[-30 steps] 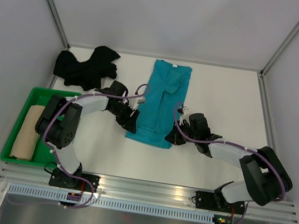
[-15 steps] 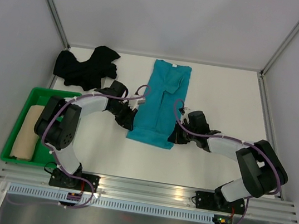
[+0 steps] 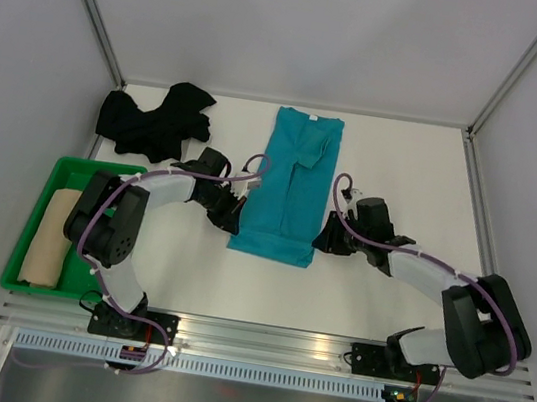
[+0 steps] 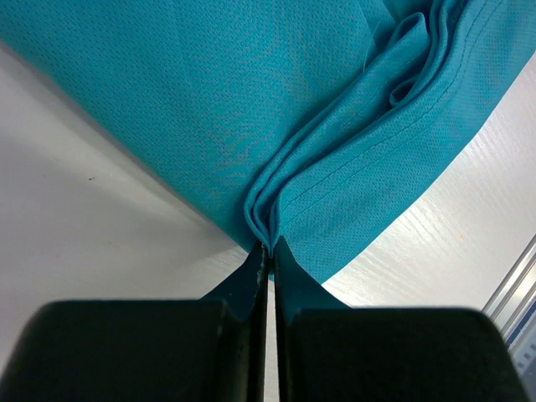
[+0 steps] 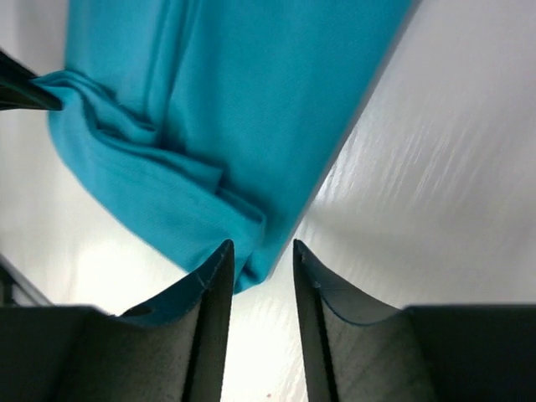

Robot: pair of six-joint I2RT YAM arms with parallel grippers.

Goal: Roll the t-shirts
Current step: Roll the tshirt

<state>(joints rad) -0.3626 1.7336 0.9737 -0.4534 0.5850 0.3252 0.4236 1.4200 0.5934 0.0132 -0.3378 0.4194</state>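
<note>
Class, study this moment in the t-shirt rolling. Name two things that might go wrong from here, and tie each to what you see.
1. The left gripper pinches only a thin fold at the near hem of the teal t-shirt, right at its fingertips. That hold may slip once pulling starts.
2. The right gripper is open, with the other hem corner just at its fingertips. Closing could miss it, and the roll would likely start skewed.
</note>
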